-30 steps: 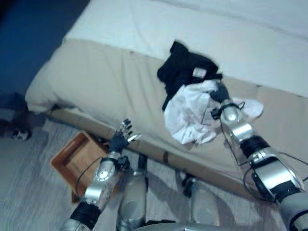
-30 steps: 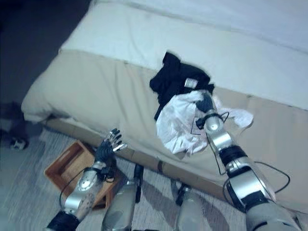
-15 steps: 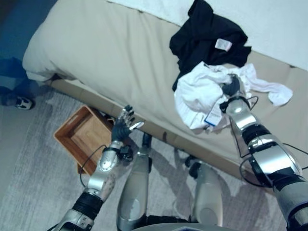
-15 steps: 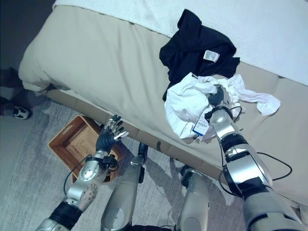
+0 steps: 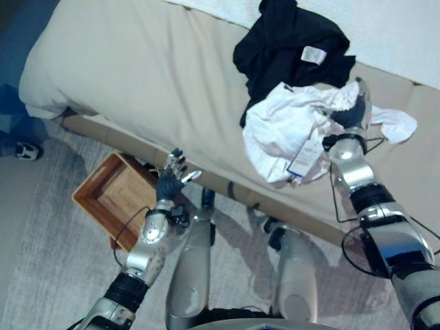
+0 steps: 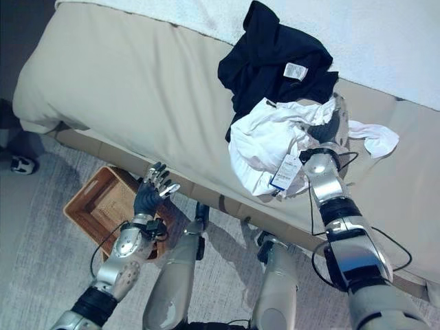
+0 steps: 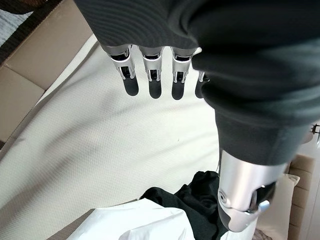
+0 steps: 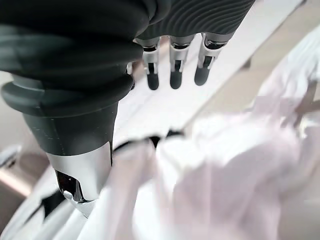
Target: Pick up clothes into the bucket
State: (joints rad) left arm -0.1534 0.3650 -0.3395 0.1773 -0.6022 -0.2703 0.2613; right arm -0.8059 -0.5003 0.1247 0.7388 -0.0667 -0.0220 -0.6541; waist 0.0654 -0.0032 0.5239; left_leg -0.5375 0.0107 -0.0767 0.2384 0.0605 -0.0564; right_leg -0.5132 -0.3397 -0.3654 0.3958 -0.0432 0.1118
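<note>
Up on the bed point(image 5: 124, 75), the right hand point(image 5: 348, 112) sits at the far edge of the white garment point(image 5: 289, 134), fingers straight and relaxed above the cloth in its wrist view, gripping nothing. A tag point(image 6: 280, 172) hangs from the white garment just beside that wrist. Beyond the hand, a black garment point(image 6: 275, 65) lies touching the white one, partly under it. By the bed's near edge, the left hand point(image 5: 172, 182) is raised with fingers point(image 7: 151, 75) spread and straight, holding nothing. Below it, on its outer side, the brown crate point(image 5: 110, 199) stands on the floor against the bed base, well apart from both garments
</note>
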